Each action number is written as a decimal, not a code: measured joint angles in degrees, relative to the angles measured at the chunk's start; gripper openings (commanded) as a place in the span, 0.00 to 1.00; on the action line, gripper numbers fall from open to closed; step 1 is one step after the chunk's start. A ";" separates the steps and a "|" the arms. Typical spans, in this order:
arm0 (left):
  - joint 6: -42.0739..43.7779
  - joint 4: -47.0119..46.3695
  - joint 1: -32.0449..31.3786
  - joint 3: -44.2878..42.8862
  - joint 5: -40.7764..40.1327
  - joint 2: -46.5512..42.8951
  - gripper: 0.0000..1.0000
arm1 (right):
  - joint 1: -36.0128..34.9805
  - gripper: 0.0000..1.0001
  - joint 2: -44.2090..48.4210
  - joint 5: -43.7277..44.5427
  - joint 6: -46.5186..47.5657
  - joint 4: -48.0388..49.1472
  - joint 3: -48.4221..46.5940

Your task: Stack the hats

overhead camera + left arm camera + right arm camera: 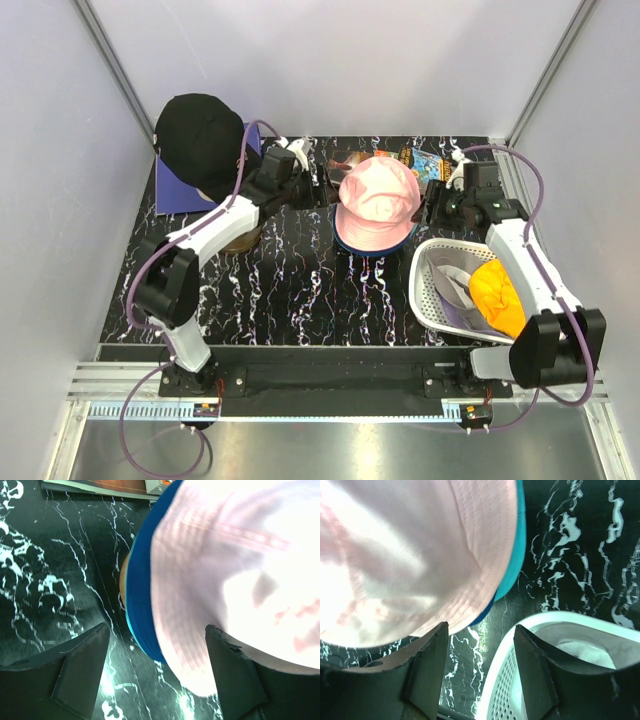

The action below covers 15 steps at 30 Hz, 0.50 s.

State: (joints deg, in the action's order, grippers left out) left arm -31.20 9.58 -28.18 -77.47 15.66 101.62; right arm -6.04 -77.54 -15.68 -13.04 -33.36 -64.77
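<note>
A pink hat (378, 196) lies on top of a blue hat (372, 246) and a teal one (516, 555) in the middle of the table. My left gripper (325, 188) is open at the stack's left edge; the pink brim (210, 580) and blue brim (137, 600) sit between its fingers. My right gripper (432, 205) is open at the stack's right edge, empty, the pink brim (410, 555) just above its left finger. An orange hat (498, 294) and a lavender hat (452, 290) lie in the white basket (424, 290). A black cap (200, 135) sits at the back left.
The basket (520, 680) stands close under my right gripper at the front right. Colourful packets (420, 160) lie behind the stack. A purple mat (175, 190) lies under the black cap's stand. Grey walls close in the sides and back.
</note>
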 measured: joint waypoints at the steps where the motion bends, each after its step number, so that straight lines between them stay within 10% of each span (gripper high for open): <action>1: -0.37 0.46 0.00 0.57 -0.13 -1.25 0.80 | 0.37 0.61 0.92 -0.04 0.07 -0.87 -0.24; 15: -7.10 -1.05 -1.81 17.07 -0.39 -13.33 0.76 | 8.63 0.59 -9.07 -4.96 -3.34 7.43 -9.05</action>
State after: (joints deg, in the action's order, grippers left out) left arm -38.30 8.54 -30.00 -60.40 15.27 88.29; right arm 2.59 -86.61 -20.64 -16.38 -25.93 -73.82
